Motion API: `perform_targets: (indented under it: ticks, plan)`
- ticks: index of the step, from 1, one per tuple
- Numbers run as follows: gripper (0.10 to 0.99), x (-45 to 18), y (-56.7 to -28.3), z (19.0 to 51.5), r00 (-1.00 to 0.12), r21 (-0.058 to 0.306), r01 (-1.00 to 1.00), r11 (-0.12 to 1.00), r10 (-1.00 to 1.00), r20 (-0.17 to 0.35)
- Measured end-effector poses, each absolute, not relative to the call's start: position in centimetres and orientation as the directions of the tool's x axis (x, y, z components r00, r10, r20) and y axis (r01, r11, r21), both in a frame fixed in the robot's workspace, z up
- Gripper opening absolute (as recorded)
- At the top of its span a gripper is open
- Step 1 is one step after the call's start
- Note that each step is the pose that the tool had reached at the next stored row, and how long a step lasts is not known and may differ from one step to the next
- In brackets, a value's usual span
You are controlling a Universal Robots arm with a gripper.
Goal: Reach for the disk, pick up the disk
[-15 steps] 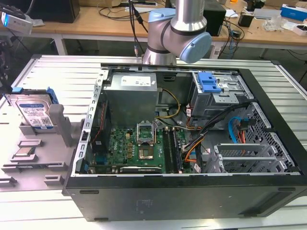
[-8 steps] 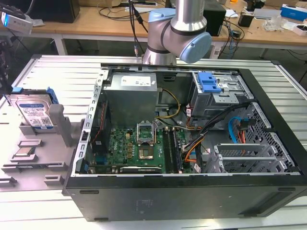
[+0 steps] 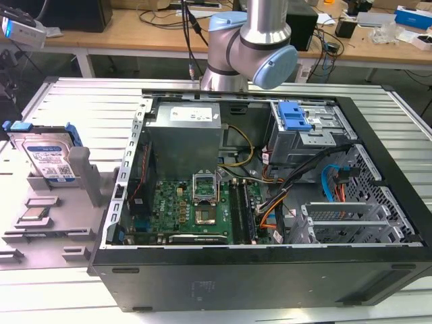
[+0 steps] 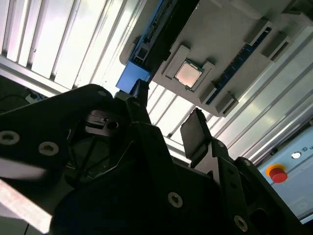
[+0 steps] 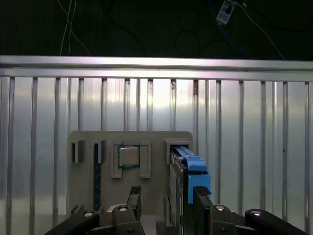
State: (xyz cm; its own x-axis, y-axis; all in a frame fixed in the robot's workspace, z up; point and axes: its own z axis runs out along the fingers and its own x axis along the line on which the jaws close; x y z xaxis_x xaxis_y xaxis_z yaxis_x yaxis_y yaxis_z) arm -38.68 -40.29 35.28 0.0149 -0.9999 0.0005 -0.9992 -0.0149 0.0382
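Note:
The disk stands on edge in a grey holder at the exterior view's left, its white-and-blue label showing and a blue bracket along its top. In the first wrist view the disk is seen edge-on with its blue bracket toward me. My gripper hangs above it, open, with one dark finger over the holder plate and the other near the bracket. The second wrist view shows the gripper with its jaws apart, nothing between them, and the disk's blue end beyond the fingertips.
A small square processor chip lies in a slot of the same holder beside the disk. An open computer case lies in the middle of the ribbed metal table. A red button sits past the holder.

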Motion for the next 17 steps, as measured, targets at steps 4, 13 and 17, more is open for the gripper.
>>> perform_targets:
  ticks: [4, 13, 17]
  plan:
    - [0.541, -38.7, -40.0, 35.3, 0.015, 0.038, -0.999, -0.015, -1.0, 0.0]
    - [0.541, -38.7, -38.4, 35.0, 0.015, 0.038, -0.999, -0.015, -1.0, 0.001]
    - [0.541, -38.7, -38.4, 34.6, 0.015, 0.038, -0.999, -0.015, -1.0, 0.001]
